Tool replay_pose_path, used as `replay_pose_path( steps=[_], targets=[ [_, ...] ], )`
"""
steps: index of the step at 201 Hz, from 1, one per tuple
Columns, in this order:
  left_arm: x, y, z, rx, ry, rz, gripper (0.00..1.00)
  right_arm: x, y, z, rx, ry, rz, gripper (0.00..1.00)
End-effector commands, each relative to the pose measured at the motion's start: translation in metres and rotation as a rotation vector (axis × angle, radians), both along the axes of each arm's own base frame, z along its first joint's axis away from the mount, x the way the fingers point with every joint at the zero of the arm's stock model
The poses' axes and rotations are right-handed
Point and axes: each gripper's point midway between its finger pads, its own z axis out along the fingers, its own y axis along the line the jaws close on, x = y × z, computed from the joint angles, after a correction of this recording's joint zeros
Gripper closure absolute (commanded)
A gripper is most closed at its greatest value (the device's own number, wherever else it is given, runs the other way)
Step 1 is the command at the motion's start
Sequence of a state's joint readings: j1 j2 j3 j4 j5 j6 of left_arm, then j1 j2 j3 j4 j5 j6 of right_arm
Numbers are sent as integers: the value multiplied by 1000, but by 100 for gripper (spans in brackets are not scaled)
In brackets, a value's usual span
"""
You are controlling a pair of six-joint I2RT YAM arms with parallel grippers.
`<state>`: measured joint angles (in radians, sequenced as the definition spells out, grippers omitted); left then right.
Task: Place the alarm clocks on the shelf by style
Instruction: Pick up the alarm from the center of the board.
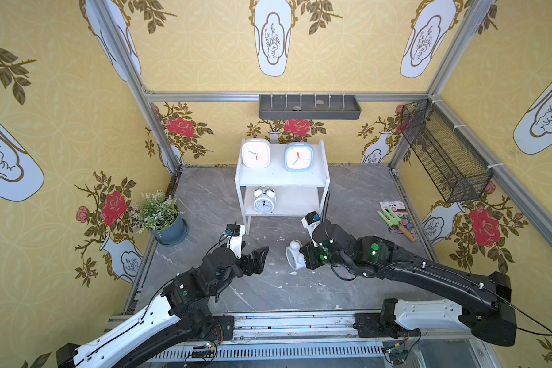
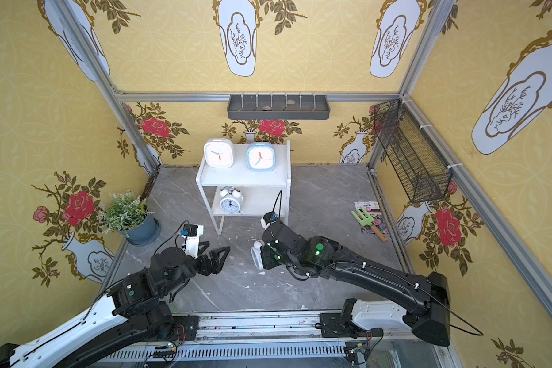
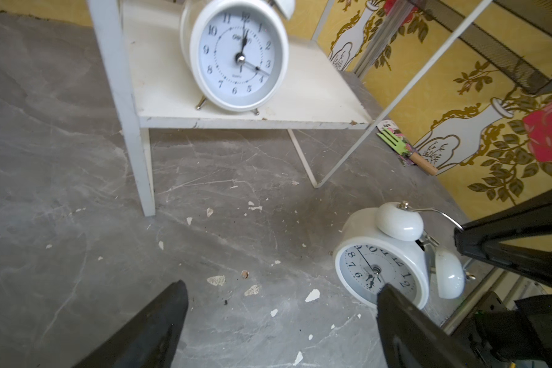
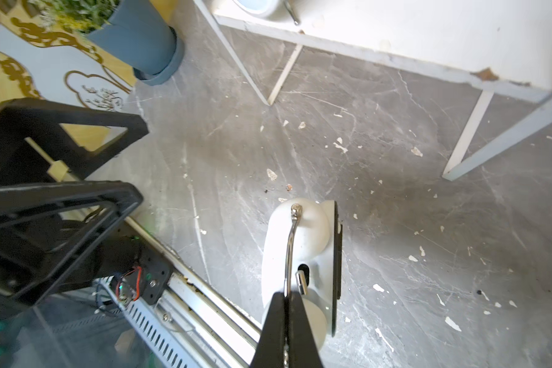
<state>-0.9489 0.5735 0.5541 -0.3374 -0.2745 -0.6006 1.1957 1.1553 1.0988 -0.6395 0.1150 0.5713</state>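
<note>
Rail, marble-ish floor w/ flecks, floral walls

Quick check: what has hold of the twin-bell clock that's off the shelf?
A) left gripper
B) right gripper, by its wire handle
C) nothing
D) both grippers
B: the right wrist view shows the right gripper shut on the wire handle of the twin-bell clock, while the left gripper stands open and empty.

Top views look down from high; close wrist cameras face, roughly, the shared shelf.
</note>
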Motion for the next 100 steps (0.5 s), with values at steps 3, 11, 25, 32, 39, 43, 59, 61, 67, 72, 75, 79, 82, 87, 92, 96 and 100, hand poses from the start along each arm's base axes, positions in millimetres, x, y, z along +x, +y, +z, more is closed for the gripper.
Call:
replay_pose_path(
  steps=[3, 11, 25, 32, 39, 43, 59, 61, 67, 72, 75, 79, 82, 87, 92, 96, 100],
  targets=[
    [-5, -18, 29, -19, -110, -105, 1, -16, 9, 39, 80, -43, 151, 100],
    [-8, -24, 38, -23, -144, -134, 1, -20, 10, 54, 113, -55, 182, 100],
    [-18, -35, 54, -24, -211, -198, 1, -23, 7, 80, 163, -88, 209, 100],
    [-23, -41, 63, -25, -244, -232, 1, -23, 5, 91, 180, -101, 213, 100],
    [-28, -45, 71, -26, -275, -257, 1, -23, 2, 100, 192, -110, 216, 100],
    [-31, -47, 75, -28, -290, -270, 1, -22, 1, 104, 197, -113, 218, 100],
    [-42, -56, 91, -38, -360, -328, 1, -23, -1, 122, 228, -127, 233, 100],
    [-43, -56, 93, -39, -368, -333, 1, -23, -1, 122, 229, -128, 234, 100],
    [-47, -59, 98, -41, -390, -352, 1, -23, -1, 127, 239, -130, 238, 100],
    [-51, -61, 101, -40, -408, -370, 1, -24, -1, 130, 245, -131, 240, 100],
    [-53, -63, 104, -38, -419, -381, 1, -24, -1, 131, 247, -132, 240, 100],
    [-56, -65, 105, -33, -432, -395, 1, -24, -1, 132, 250, -130, 242, 100],
    [-57, -66, 106, -28, -442, -401, 1, -24, -1, 134, 253, -132, 243, 100],
    [-59, -68, 107, -18, -454, -411, 1, -25, 0, 135, 256, -132, 245, 100],
    [-60, -70, 107, -5, -463, -417, 1, -25, 0, 137, 259, -133, 249, 100],
    [-61, -71, 107, 7, -471, -421, 1, -25, 0, 137, 261, -132, 249, 100],
    [-62, -73, 106, 18, -477, -430, 1, -25, 0, 138, 264, -133, 250, 100]
  ],
)
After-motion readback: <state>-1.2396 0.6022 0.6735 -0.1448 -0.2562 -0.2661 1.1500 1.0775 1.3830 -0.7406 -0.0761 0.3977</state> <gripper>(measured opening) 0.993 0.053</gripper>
